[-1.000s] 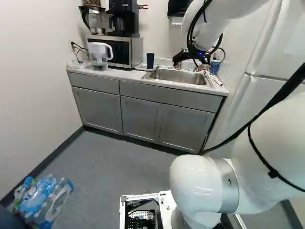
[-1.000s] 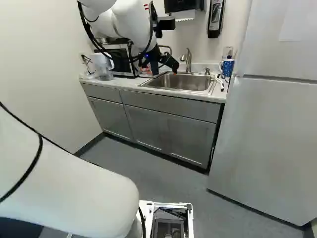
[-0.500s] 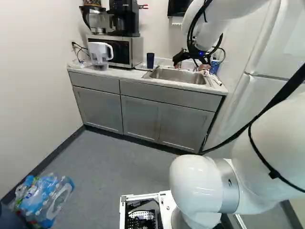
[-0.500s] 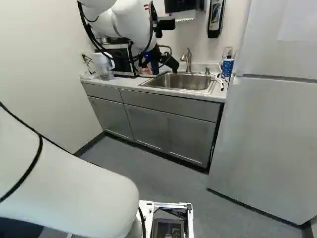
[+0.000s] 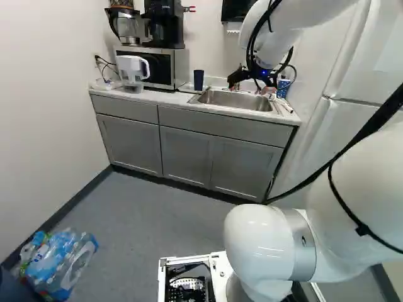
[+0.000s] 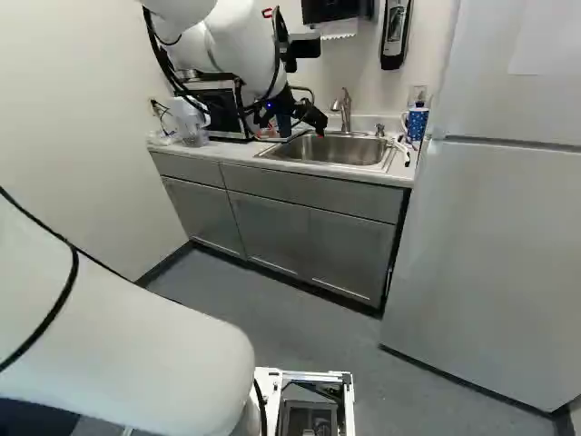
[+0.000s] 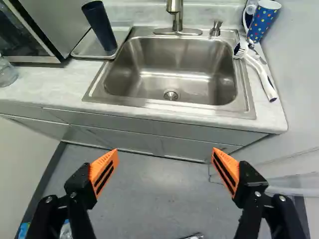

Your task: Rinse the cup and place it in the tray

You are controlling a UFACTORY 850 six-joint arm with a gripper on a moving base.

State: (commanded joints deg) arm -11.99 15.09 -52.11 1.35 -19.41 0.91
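The far left of my worktop (image 7: 55, 82) carries a clear plastic water pitcher with a white handle (image 5: 131, 70), beside a silver and black microwave (image 5: 151, 68). Next along comes what I care about: a tall, dark navy cup (image 7: 101, 27), standing in a shallow pale tray (image 7: 87, 47) between microwave and sink. From my pincer (image 7: 165, 152), it lies ahead and off to the left, well apart. Its long axis is upright; it looks smooth and plain, slightly broader at the top, and I can't tell whether it's wet.

The pincer itself is spread wide with nothing between its orange pads (image 7: 104, 172). I read two possibilities: the rinse is finished, or I have yet to fetch the cup. If it's the latter, I'd need to swing left and come in with a finger on each side, minding the microwave's edge; a clipped rim could tip something this slim.

To the right, the stainless steel sink (image 7: 199, 59) opens under a brushed metal tap (image 7: 177, 17). Past it, a white-handled scrub brush (image 7: 261, 74) lies near a blue cup with coloured dots (image 7: 264, 21), which I take as not my target.
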